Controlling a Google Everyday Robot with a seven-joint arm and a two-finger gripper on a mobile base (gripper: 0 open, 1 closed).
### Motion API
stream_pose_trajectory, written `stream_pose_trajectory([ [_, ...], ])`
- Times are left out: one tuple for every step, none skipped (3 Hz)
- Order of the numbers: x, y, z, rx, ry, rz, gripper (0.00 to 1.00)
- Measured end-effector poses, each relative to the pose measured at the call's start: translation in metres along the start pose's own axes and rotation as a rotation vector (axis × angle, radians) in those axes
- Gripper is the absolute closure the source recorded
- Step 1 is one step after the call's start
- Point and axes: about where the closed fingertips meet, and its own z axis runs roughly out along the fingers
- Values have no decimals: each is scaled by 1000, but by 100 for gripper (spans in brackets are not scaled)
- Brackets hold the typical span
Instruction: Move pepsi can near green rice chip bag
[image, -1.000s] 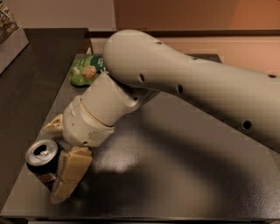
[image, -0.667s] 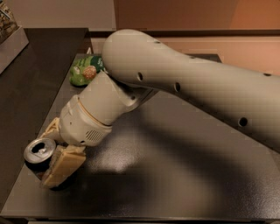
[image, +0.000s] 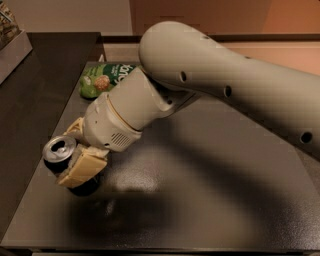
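The pepsi can (image: 58, 151), black with a silver top, is near the grey table's (image: 210, 200) front left part. My gripper (image: 71, 150) is shut on it, with one tan finger (image: 82, 168) in front of the can and the other behind it. The can is tilted a little and seems raised just off the surface, with a shadow under it. The green rice chip bag (image: 102, 79) lies flat at the table's back left, partly hidden behind my arm's wrist (image: 127, 112).
My large pale arm (image: 235, 85) crosses the table from the right. A dark counter (image: 35, 95) adjoins the table on the left, with a grey box (image: 12, 47) at its far end. The table's left edge lies close beside the can.
The front finger has closed against the can. The can, held in my gripper, has risen and shifted slightly toward the back of the table.
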Motion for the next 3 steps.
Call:
stream_pose_trajectory([
  [9,-35,-44,146,-15,56,100],
  [19,-69,-81,267,-29,92,100],
  [32,-104,-110,360,-36,122,100],
])
